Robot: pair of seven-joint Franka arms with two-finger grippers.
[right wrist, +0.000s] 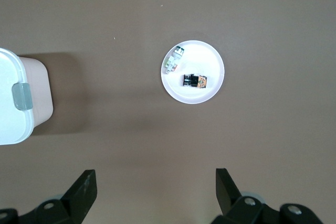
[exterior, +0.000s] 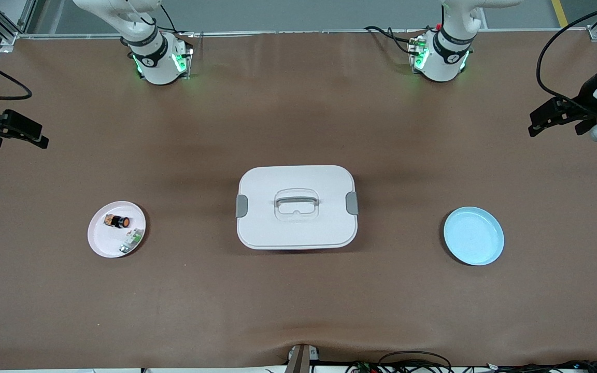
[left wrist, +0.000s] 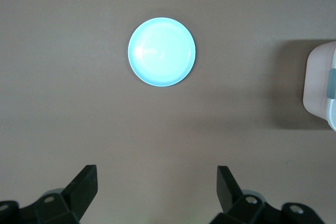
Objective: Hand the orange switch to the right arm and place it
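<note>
The orange switch lies on its side on a small white plate toward the right arm's end of the table, next to a small white-and-green part. The right wrist view also shows the switch on that plate. My right gripper hangs open and empty over the table's edge at that end, well apart from the plate; its open fingers show in the right wrist view. My left gripper hangs open and empty over the other end.
A white lidded box with a handle stands at the table's middle. An empty light-blue plate lies toward the left arm's end and shows in the left wrist view. Brown tabletop lies between them.
</note>
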